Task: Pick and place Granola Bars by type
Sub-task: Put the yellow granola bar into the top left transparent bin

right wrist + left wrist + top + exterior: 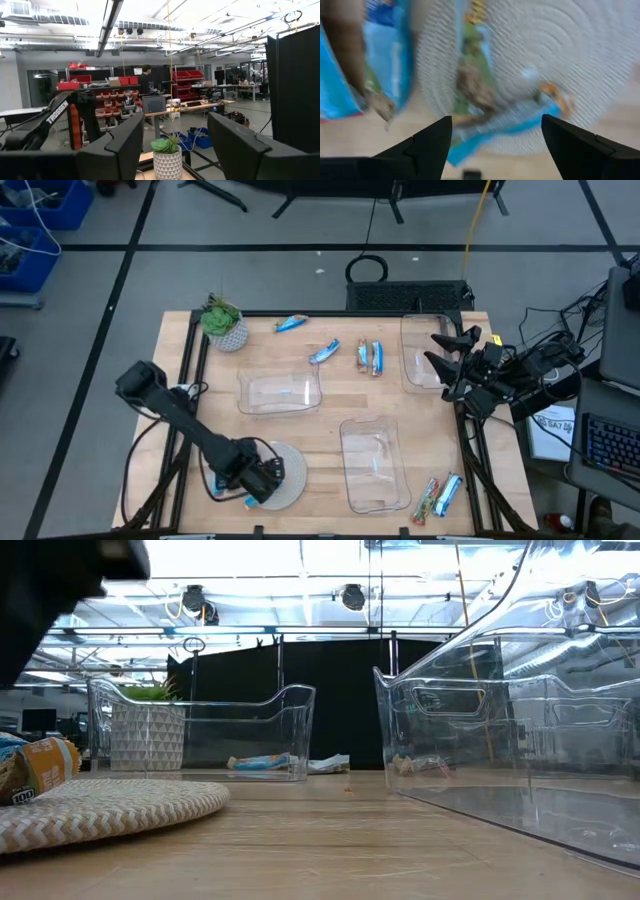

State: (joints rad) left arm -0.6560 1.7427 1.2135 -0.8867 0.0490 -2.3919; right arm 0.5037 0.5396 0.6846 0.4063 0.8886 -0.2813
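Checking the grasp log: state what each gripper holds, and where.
Nothing held. Left gripper is open above bars on the plate; right gripper is open and empty.

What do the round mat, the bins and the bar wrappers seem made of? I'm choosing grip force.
The round mat looks like woven pale cord or fibre, matte: coiled ridges show. The bins look like clear hard plastic, glossy, see-through with glints. The granola bar wrappers look like thin shiny film, probably foil-plastic.
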